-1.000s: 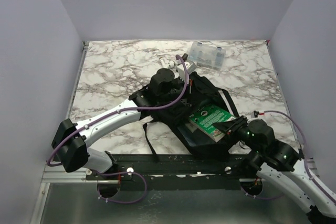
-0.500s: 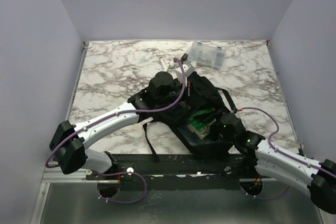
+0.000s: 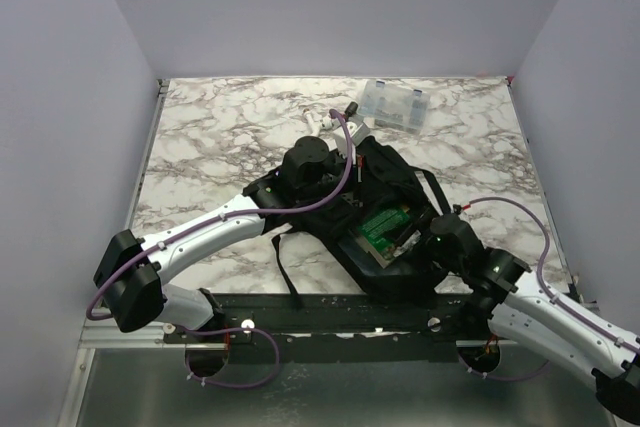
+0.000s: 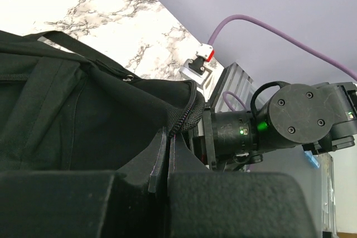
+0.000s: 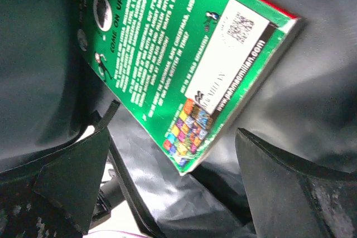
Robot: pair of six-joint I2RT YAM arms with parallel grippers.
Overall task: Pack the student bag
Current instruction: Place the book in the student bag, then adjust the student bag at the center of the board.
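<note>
— Marbled surface [image 3: 220, 147] under both arms; where does the student bag [image 3: 390, 172] lie?
— Right of centre, close to the near edge. Its long axis runs far to near, leaning a little right, with the open mouth toward the near right.
— Left pincer [image 4: 167, 165]?
— Clenched on the bag's zip rim.
— Right pincer [image 5: 173, 149]?
— Released, fingers wide apart over a green book [image 5: 167, 54] lying in the mouth.
— Anything else?
— A clear box [image 3: 395, 105] at the far edge, apart from the bag.

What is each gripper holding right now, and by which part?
The left gripper pinches the student bag by the zippered rim of its opening. The right gripper is open, holding nothing, its fingers spread wide of the green book.
</note>
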